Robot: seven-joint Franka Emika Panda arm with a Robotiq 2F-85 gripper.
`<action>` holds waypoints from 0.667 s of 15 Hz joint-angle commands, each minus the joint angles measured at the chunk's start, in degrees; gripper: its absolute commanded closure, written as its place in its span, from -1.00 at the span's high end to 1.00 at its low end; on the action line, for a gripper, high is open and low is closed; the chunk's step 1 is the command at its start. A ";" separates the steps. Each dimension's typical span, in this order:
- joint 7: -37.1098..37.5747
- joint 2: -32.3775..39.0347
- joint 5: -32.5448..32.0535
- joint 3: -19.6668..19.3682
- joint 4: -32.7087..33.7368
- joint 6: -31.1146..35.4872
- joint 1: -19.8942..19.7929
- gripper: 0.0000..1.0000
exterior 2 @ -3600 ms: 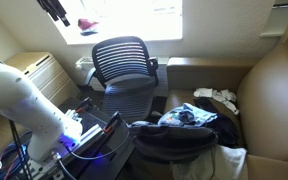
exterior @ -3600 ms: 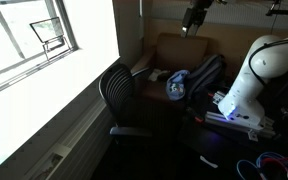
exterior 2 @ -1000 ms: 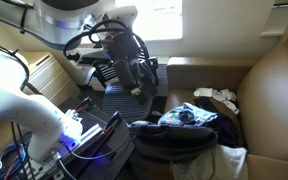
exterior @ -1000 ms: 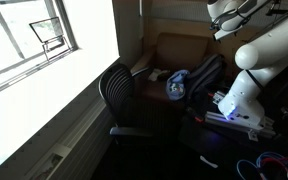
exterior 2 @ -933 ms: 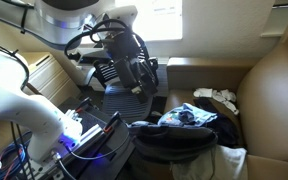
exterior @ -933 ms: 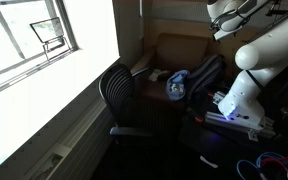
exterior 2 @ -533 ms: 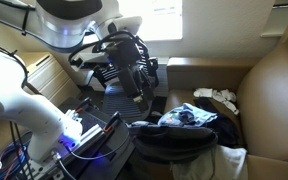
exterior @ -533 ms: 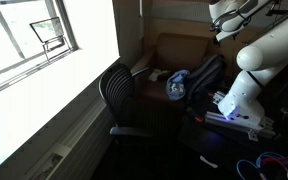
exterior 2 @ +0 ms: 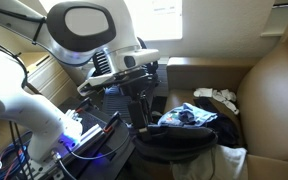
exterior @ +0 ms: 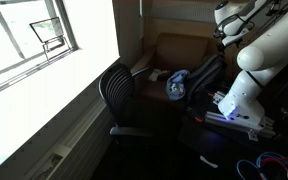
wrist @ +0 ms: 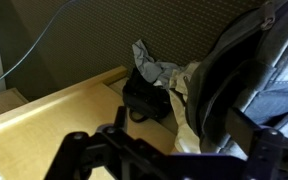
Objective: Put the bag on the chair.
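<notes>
The bag [exterior 2: 179, 143] is a black backpack lying on the brown armchair, with a blue cloth [exterior 2: 189, 116] beside it. It also shows in an exterior view [exterior: 207, 74] and fills the right of the wrist view [wrist: 229, 85]. The black mesh office chair [exterior: 119, 95] stands by the window, partly hidden behind my arm in an exterior view [exterior 2: 112, 100]. My gripper [exterior 2: 142, 118] hangs just beside the bag's near end, above it. In the wrist view the gripper [wrist: 172, 148] is open and empty, with its dark fingers [wrist: 76, 148] spread wide.
A brown armchair [exterior 2: 269, 85] holds white and grey clothes [exterior 2: 216, 97] and a small black pouch [wrist: 147, 97]. A wooden ledge [wrist: 44, 110] runs beside it. The robot base with cables and a blue light [exterior 2: 79, 135] stands by the chair. The window wall [exterior: 44, 70] is close.
My arm has swung away from the office chair toward the bag and come lower. The bag and chair have not moved.
</notes>
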 commanded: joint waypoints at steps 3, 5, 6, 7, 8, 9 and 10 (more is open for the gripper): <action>-14.35 3.66 12.95 -2.23 0.39 0.65 1.79 1.00; -19.07 4.60 18.93 -2.53 0.14 2.04 1.91 1.00; -17.31 4.06 18.84 -1.95 -0.37 3.83 1.29 1.00; -13.99 2.94 16.57 -1.27 -1.17 7.01 0.35 1.00; -15.83 3.14 17.43 -0.71 -0.33 3.05 0.41 1.00; -15.06 3.16 17.33 -0.62 -0.40 4.71 0.32 1.00; -14.82 3.15 17.35 -0.59 -0.40 5.27 0.28 1.00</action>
